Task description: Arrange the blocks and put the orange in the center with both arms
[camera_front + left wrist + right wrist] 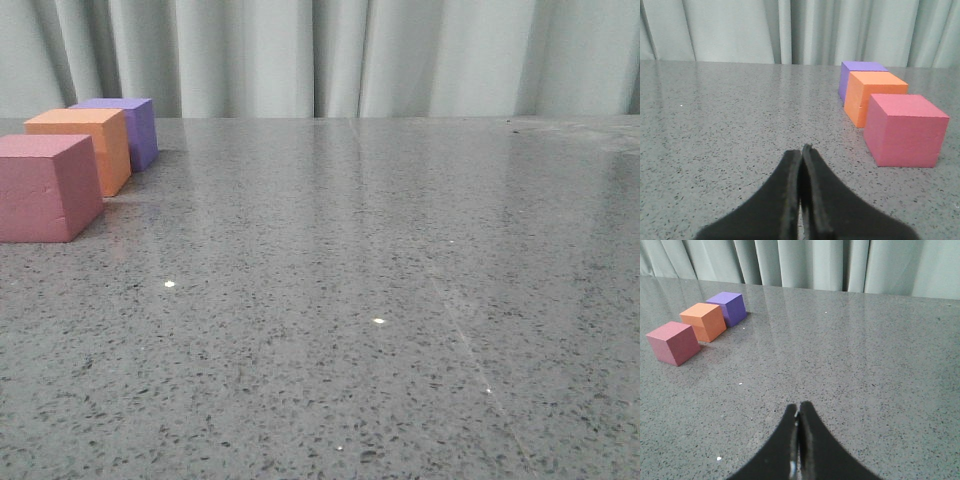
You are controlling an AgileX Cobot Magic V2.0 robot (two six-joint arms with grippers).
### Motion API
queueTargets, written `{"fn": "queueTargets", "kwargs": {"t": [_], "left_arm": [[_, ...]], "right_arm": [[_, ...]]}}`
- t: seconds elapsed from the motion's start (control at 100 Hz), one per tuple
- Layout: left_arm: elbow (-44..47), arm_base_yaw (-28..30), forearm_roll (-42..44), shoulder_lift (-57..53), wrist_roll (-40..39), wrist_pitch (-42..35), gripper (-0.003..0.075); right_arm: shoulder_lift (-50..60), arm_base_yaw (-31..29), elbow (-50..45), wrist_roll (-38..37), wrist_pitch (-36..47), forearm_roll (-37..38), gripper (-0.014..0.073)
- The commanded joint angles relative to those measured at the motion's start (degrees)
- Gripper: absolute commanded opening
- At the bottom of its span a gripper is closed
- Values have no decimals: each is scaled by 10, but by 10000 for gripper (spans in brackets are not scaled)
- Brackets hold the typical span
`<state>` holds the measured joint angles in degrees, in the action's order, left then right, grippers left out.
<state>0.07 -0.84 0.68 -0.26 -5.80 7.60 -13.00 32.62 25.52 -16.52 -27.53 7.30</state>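
So, status:

1. Blocks: pink cube [45, 187], orange cube [85, 145] and purple cube [125, 128] sit in a row at the far left of the surface [400, 300], running front to back: pink nearest, purple farthest.
2. Orange is between the other two. Looks touching or nearly touching its neighbours; can't confirm gaps from these angles.
3. Left gripper [802, 150]: fingers pressed together, holding nothing. Low over the surface, near the pink cube but apart from it.
4. Right gripper [799, 407]: also closed and empty, well apart from the row, out over open surface.
5. Neither arm shows in the front view.
6. Judgement: arrangement looks done, orange already in the middle slot. Row runs slightly diagonal, not perfectly square. Nothing obviously left except maybe parking the arms.
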Motion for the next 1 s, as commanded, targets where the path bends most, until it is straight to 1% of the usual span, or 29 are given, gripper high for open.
{"fn": "queueTargets", "kwargs": {"t": [0.0, 0.16, 0.99], "left_arm": [[12, 3, -7, -19, 3, -49, -19], [12, 2, -18, -19, 3, -46, -19], [11, 2, -18, -19, 3, -46, -19]], "right_arm": [[-7, 0, 13, 5, 48, 9, -122], [-7, 0, 13, 5, 48, 9, -122], [-7, 0, 12, 5, 46, 9, -122]]}}
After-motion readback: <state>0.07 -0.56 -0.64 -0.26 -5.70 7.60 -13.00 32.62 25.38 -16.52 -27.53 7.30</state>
